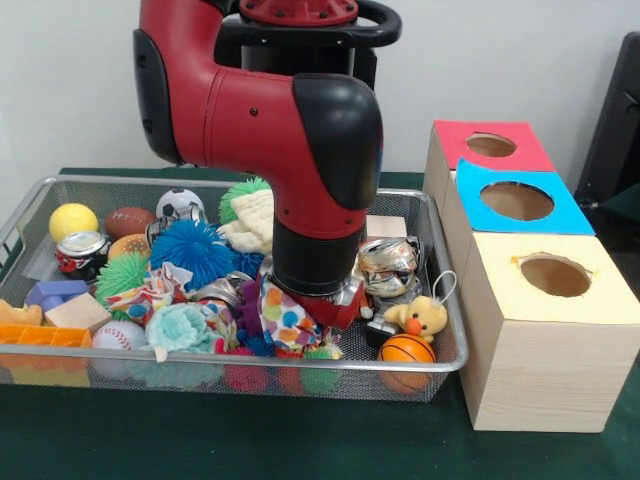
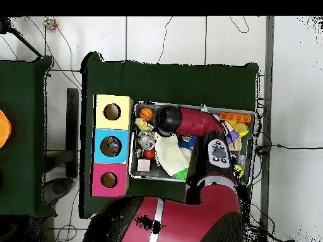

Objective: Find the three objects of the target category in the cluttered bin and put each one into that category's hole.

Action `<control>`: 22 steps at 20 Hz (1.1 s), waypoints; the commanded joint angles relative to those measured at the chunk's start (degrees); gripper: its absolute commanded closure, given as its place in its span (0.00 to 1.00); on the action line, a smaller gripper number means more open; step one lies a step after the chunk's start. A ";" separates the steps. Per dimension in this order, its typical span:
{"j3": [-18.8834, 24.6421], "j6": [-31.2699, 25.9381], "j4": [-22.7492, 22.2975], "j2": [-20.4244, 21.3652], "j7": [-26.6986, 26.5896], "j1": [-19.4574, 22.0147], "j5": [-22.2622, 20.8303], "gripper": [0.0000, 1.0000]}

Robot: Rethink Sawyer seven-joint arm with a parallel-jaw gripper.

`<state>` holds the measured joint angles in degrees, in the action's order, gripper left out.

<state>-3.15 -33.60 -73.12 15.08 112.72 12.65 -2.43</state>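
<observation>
Of three holes (image 1: 555,274) only the blue shows something inside, so sorting may have begun | bin (image 1: 445,362) left of boxes, full of clutter; category unknown | tool (image 1: 300,318) down in bin's near middle, arm hides it, opening and hold cannot tell

Around the work area: cloth, floor, cables and a neighbouring table.

A dark green cloth (image 1: 250,440) covers the table under and around the gripper (image 1: 318,305), with a plain white wall (image 1: 70,90) behind it. Off to the gripper's left and further back stands a dark chair (image 1: 615,120). From above, a pale tiled floor (image 2: 164,38) lies ahead of the gripper, crossed by thin black cables (image 2: 205,38). Well to its left is a second green-covered table (image 2: 22,126) with an orange object (image 2: 3,129) at its edge. A small multicoloured item (image 2: 49,24) lies on the floor far ahead and left.
</observation>
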 commanded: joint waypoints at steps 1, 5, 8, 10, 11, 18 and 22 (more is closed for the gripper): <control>4.28 -1.16 -3.31 5.79 -3.73 2.48 -3.12 1.00; 5.52 -5.22 -3.65 8.68 -4.68 3.06 -2.26 1.00; 5.82 -8.54 -5.13 13.13 -4.81 2.99 -1.57 1.00; 5.62 -10.19 -5.91 15.53 -4.77 2.76 -1.55 1.00; 5.40 -11.20 -5.73 16.10 -4.58 2.47 -1.71 1.00; 5.95 -14.10 -5.65 17.66 -3.92 2.60 -1.67 1.00; 7.07 -11.31 -6.90 16.31 -3.90 3.78 -1.89 1.00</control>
<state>-1.12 -41.55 -76.36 31.41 112.72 13.70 -3.09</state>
